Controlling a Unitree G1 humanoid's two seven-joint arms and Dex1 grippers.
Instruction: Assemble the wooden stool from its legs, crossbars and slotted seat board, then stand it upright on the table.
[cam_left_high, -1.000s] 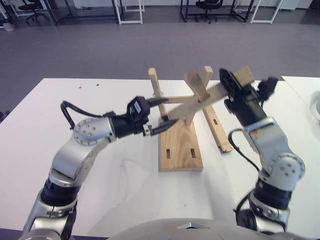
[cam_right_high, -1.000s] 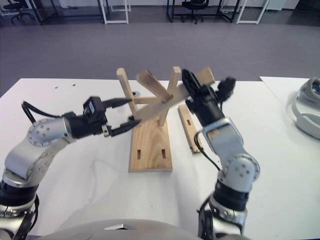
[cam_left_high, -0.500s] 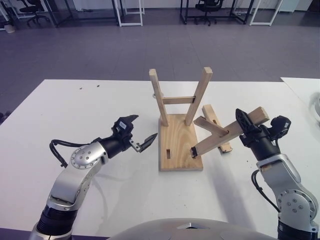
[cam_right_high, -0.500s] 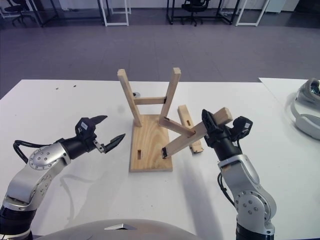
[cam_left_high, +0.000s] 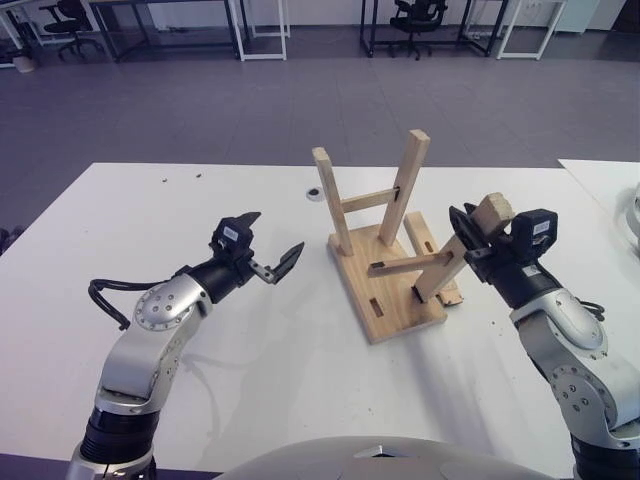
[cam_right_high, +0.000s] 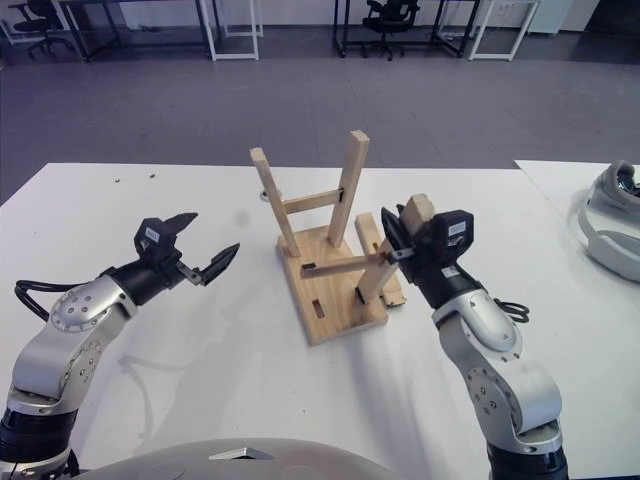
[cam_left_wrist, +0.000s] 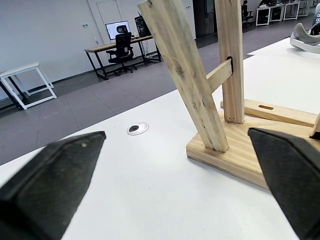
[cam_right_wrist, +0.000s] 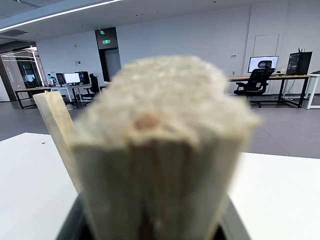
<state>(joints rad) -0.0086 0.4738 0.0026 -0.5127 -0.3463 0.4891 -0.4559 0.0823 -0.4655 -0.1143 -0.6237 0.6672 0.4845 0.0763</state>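
A pale rectangular wooden seat board with slots (cam_left_high: 392, 300) lay flat on the white table (cam_left_high: 120, 220), turned at a slant to the table's edge. At its far end two straight wooden legs (cam_left_high: 332, 205) stood up from it, leaning slightly away from each other and joined partway up by a short wooden crossbar (cam_left_high: 368, 201), so that half of the stool already looked built, upside down. The right gripper (cam_left_high: 470, 233) was clamped on the top end of a third wooden leg (cam_left_high: 450, 265), held tilted, with its lower end at the board's near right part; whether it sat in a slot could not be told. A second crossbar (cam_left_high: 405, 265) stuck out sideways from this leg, its free end hanging over the board and touching nothing. Another long wooden bar with slots (cam_left_high: 422, 238) lay loose on the table, just beside the board's right edge. The left gripper (cam_left_high: 279, 231) hovered to the left of the board, well apart from it, its fingers spread and holding nothing. By this view the job seemed about half done — the held leg had yet to be seated, the loose bar fitted, and the stool turned onto its feet.
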